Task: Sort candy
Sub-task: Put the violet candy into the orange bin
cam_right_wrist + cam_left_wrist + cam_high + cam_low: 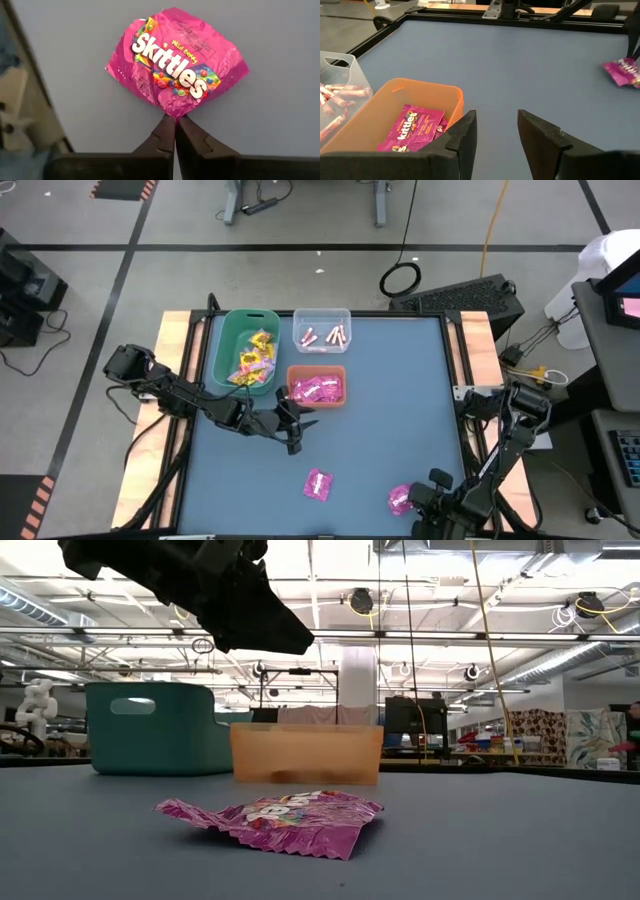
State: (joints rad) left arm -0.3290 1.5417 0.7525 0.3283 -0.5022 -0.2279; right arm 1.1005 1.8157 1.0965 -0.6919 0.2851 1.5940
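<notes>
at the lower right of the high view, the right gripper point(174, 120) was pinched fully together on the corner of a crinkled magenta-pink square foil packet point(176, 70), which lay flat on the grey-blue table top point(400, 410) near its front edge. to do this step well, i think the arm should lift straight up first, because only a small corner was held and the packet could slip out if it is dragged. then it should carry it to the orange rectangular plastic bin point(317, 370), where the same pink packets lay.

a second magenta packet point(318, 484) rested on the table at the lower centre of the high view, apart from the first one.

further up, at the centre left, the left gripper point(495, 130) hovered just beside the orange bin with its fingers partly open and nothing between them. behind were a teal plastic bin point(248, 350) with yellow packets and a clear plastic tray point(322, 330) with pale pink sticks.

the held packet read "skittles" and "wild berry"; in the orange bin only "kittles" could be read.
</notes>
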